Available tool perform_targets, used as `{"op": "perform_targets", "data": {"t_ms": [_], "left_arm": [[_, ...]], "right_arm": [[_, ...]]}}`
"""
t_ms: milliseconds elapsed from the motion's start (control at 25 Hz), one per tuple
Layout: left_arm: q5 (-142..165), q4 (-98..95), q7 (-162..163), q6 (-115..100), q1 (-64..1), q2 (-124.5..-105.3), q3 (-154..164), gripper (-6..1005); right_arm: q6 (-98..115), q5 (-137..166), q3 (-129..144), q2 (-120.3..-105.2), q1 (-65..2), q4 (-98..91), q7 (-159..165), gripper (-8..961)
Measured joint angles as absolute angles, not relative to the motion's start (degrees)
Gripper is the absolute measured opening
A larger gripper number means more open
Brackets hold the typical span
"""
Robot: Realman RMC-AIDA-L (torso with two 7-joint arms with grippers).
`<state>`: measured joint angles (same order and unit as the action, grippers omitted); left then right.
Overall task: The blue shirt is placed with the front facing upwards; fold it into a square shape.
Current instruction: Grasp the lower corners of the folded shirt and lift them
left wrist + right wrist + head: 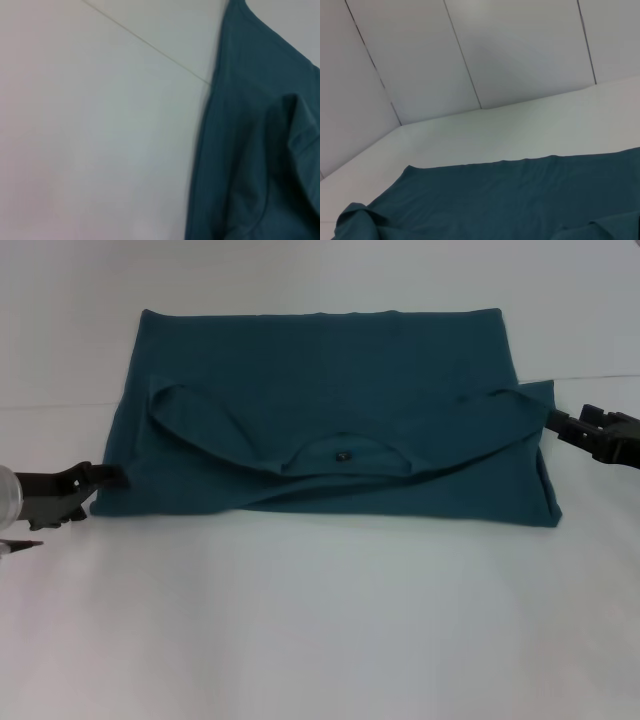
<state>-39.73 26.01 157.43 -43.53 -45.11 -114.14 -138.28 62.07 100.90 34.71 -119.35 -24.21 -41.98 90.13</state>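
Observation:
The blue shirt lies flat on the white table, folded over on itself. Its neckline with the small black label faces up near the front edge, and the sleeves spread to both sides. The "FREE!" print is hidden. My left gripper is open at the shirt's left edge, its upper fingertip touching the cloth. My right gripper is at the shirt's right edge, just below the right sleeve corner. The shirt also shows in the left wrist view and the right wrist view.
A seam line crosses the table behind the shirt. A panelled white wall stands beyond the table's far edge. Bare tabletop lies in front of the shirt.

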Motion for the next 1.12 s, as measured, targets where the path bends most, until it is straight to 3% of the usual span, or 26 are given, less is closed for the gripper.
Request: {"op": "perform_targets", "data": {"t_ms": [1120], "left_arm": [[-39.7, 24.8, 156.9, -42.1, -46.3, -115.14, -137.5, 821]], "right_arm": [[61.9, 100.9, 34.5, -119.35, -25.0, -40.9, 89.4, 660]]}}
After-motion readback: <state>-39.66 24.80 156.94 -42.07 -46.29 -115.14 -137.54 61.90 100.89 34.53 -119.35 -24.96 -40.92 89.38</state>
